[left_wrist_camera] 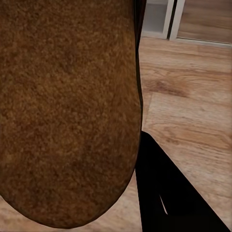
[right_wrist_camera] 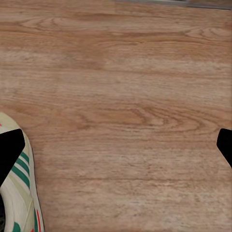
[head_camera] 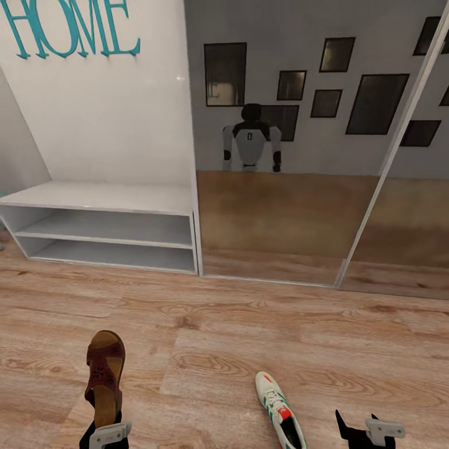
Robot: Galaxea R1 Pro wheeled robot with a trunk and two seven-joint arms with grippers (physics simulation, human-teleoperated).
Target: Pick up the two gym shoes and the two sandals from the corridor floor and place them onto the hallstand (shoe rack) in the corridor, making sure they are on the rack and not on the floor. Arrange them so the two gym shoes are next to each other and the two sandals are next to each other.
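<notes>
One white shelf unit (head_camera: 103, 227) ahead on the wood floor (head_camera: 249, 337). One sandal (head_camera: 104, 374) clamped in the left gripper (head_camera: 106, 433), toe pointing away. One gym shoe (head_camera: 279, 408) on the floor just beside the right gripper (right_wrist_camera: 116, 145), whose fingers are spread wide and empty, low over the planks.

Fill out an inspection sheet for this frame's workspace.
Surface: wood-plank floor.
Job's things: one sandal held by the left gripper; one gym shoe lying on the floor.
Clutter: nothing seen.
Grippers: left jaws shut on the sandal; right gripper jaws open, beside the gym shoe and not touching it.
Cables: nothing seen.
Surroundings: white two-shelf bench; teal HOME letters above it; mirrored door reflecting the robot.
</notes>
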